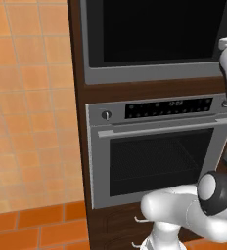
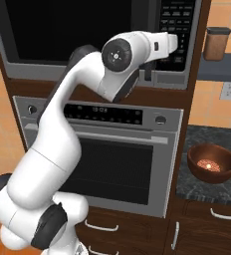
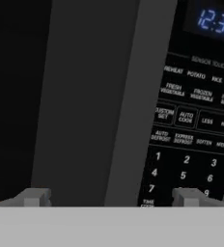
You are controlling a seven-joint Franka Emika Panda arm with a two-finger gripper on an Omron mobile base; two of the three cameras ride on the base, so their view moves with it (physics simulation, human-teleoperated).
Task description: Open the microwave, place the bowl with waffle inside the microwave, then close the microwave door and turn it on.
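While fingers gape before microwave door, bowl sits on counter.

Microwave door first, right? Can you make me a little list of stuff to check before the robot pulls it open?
1. Microwave door shut and waiting to be opened: ok.
2. Tool open wide: ok, its two fingertips stand far apart.
3. Tool lined up with the handle: ok, in the hand view the dark upright bar sits between the fingertips.
4. Tool touching the handle: cannot tell.
5. Bowl with the waffle ready: ok, it sits on the dark counter to the right of the oven.
6. Room for the door to swing: cannot tell; the arm stands in front of the cabinet.
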